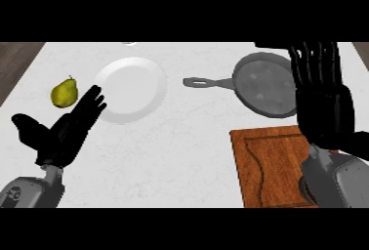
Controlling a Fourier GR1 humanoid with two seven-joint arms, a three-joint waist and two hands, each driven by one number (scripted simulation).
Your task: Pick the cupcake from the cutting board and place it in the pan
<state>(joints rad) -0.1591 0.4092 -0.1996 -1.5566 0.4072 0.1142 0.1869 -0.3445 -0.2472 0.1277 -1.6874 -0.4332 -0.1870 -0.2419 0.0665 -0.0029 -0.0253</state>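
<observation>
The black right hand (pixel 320 88) reaches over the right rim of the dark grey round metal pan (pixel 261 90), its fingers stretched out long and straight toward the far edge of the counter, palm down. Whether it carries anything beneath it cannot be told; the cupcake shows only as a dark round edge beside the right forearm, on the right part of the board. The grey right forearm (pixel 337 178) rises across the reddish-brown wooden cutting board (pixel 267 166) and hides its right side.

The black left hand (pixel 65 129) rests open at the lower left, fingers straight and pointing up to the right, thumb spread to the left, its fingertips just at the lower left rim of the white round plate (pixel 133 88).

The pan's handle (pixel 205 82) points left toward the plate. A yellow-green pear (pixel 64 93) stands just left of the left hand's fingertips, near the counter's left edge. All lie on a white marbled counter (pixel 173 156). No readable writing or labels appear on anything.
</observation>
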